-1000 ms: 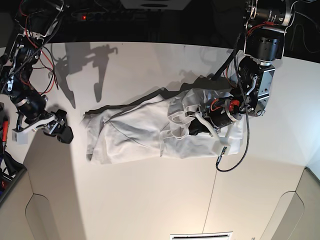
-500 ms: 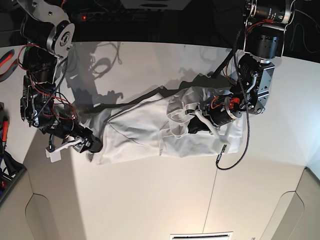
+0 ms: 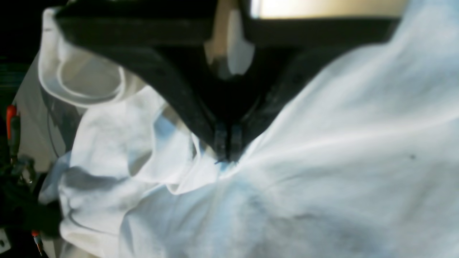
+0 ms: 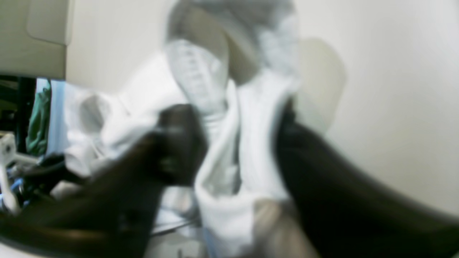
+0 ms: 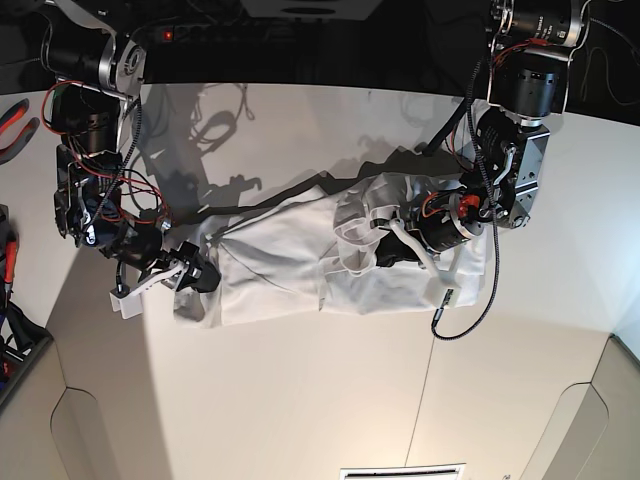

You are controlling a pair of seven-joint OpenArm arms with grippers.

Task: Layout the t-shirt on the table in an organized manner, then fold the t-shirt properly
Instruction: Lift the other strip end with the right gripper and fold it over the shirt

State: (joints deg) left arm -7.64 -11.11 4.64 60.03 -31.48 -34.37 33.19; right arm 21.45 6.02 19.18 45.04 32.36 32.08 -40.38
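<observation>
The white t-shirt (image 5: 290,260) lies crumpled in a long band across the middle of the table (image 5: 300,400). My left gripper (image 5: 392,248) rests on the shirt's right part, near the collar. In the left wrist view this gripper (image 3: 226,152) is shut, with a pinch of the t-shirt (image 3: 322,161) at its tips. My right gripper (image 5: 200,276) is at the shirt's left end. The right wrist view is blurred. It shows the right gripper (image 4: 236,114) with dark fingers (image 4: 179,143) apart and a fold of the t-shirt (image 4: 233,172) between them.
A black cable (image 5: 470,315) hangs from the left arm over the table, beside a thin seam line (image 5: 420,400). A power strip (image 5: 200,33) lies beyond the dark back edge. Red-handled pliers (image 5: 15,110) lie at the far left. Rounded cut-outs mark the table's near corners.
My right arm swung in from the table's left side to the shirt's left end, and its jaws narrowed around a fold of cloth. The left arm kept its hold and place.
</observation>
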